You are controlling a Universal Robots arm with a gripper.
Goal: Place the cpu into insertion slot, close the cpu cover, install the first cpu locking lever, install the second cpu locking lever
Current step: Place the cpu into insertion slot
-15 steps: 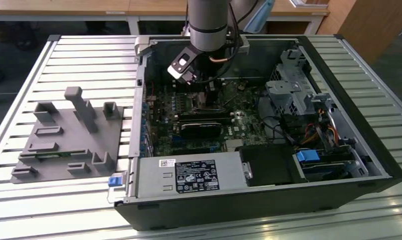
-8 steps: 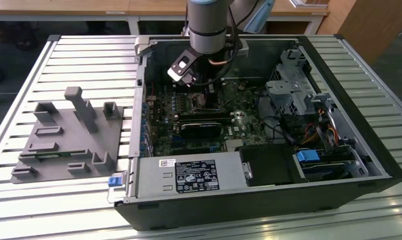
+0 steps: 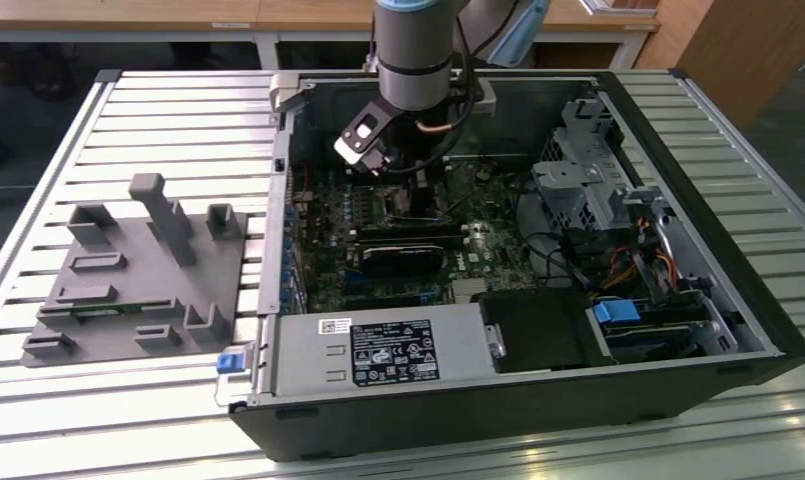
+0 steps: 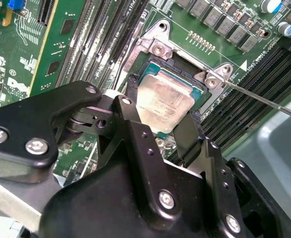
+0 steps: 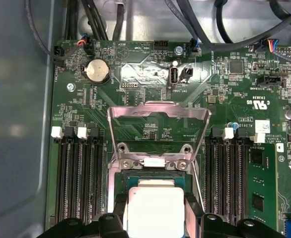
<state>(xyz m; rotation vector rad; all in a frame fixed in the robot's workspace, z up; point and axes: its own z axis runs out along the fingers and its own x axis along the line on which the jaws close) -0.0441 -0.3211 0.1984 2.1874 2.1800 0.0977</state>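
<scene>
**Robot holds cpu [image 4: 165, 101] at insertion slot [image 4: 185, 74] of open tower**

Inside a desktop computer case [image 3: 509, 415] lying open on a slatted table [image 3: 55, 420], the gripper [image 4: 161, 111] of a single robot arm [image 3: 416, 50] reaches down at about twelve o'clock on the exterior view's clock face. Both wrist views show its two black fingers [image 4: 130, 99] pinching the cpu by opposite edges. The chip's dull silver top faces up and it sits within the slot's frame. Whether it already rests on the contacts or hangs just above them cannot be told.

The cpu cover [image 5: 158, 108] stands raised on its hinge beyond the slot, not yet closed. A thin wire locking lever [image 4: 264, 99] is swung clear to one side.

Judged from this, the placing goes well if the chip is kept level and its corners are squared to the frame. They should also match the small white triangle [image 4: 243, 65] printed on the green board. The chip should come straight down with no sideways slide across the contacts, and the grip should ease only once it lies flat.

A grey fixture block [image 3: 135, 270] sits at nine o'clock of the case. Writing is plentiful: a white label [image 3: 391, 352] on the power supply at six o'clock, a small sticker [image 5: 258, 126] and white lettering across the board. None of it is transcribed here.
</scene>
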